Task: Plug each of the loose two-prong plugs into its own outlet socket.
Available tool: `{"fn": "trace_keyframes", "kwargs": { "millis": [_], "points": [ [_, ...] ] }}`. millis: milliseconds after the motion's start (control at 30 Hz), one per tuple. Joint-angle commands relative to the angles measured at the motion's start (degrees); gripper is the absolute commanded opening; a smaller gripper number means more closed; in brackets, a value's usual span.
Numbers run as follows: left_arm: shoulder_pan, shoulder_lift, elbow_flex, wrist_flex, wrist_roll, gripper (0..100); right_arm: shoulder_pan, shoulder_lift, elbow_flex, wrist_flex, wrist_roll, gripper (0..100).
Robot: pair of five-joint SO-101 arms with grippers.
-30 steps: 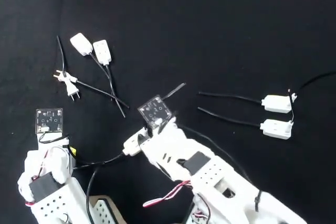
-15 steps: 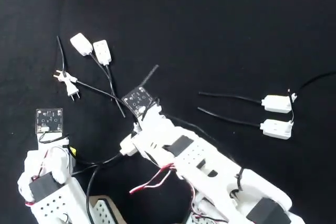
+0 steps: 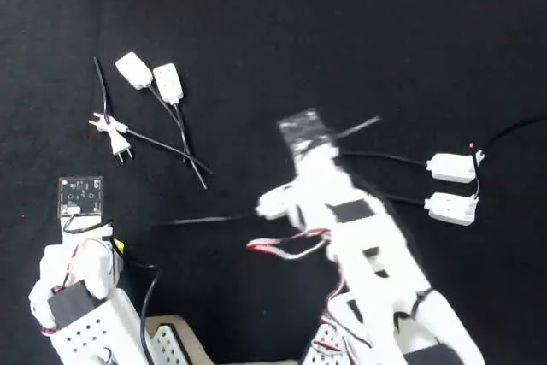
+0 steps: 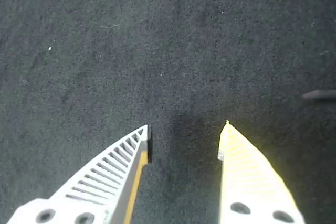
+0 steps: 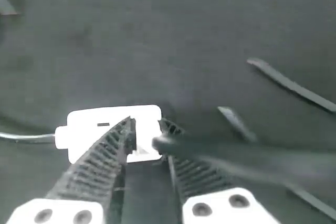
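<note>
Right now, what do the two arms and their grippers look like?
Both arms are white printed shells with black servo blocks and a square circuit board at the wrist. The left arm has black cable; the right arm carries looped red-and-white wires. The left gripper has one white slatted finger and one yellow; the right gripper has two slatted fingers.

Right gripper (image 5: 147, 125) and plug (image 5: 94, 125) farther right, nearer sockets (image 3: 449, 168)

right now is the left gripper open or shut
Open: the left gripper has its fingertips apart, bare black cloth showing between them.
</note>
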Motion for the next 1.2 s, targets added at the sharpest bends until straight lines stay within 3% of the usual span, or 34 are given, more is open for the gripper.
{"fn": "trace_keyframes", "kwargs": {
  "millis": [0, 167, 367, 900, 1167],
  "points": [
    [-0.3, -0.5, -0.4, 0.5, -0.5, 22, 11.0, -2.1, -0.6, 0.4, 4.2, 1.1],
    [-0.3, -0.5, -0.4, 0.5, -0.5, 22, 20.9, -2.2, -1.9, -9.7, 7.7, 1.1],
    [-0.3, -0.5, -0.4, 0.5, -0.5, 22, 27.3, 0.2, -6.2, -18.5, 8.7, 1.1],
    [-0.4, -0.5, -0.4, 0.6, -0.5, 22, 41.2, 43.6, -47.4, -19.3, 8.4, 1.1],
    [-0.3, -0.5, -0.4, 0.6, -0.5, 22, 41.2, 47.3, -46.5, -18.9, 9.0, 2.5]
  ]
}}
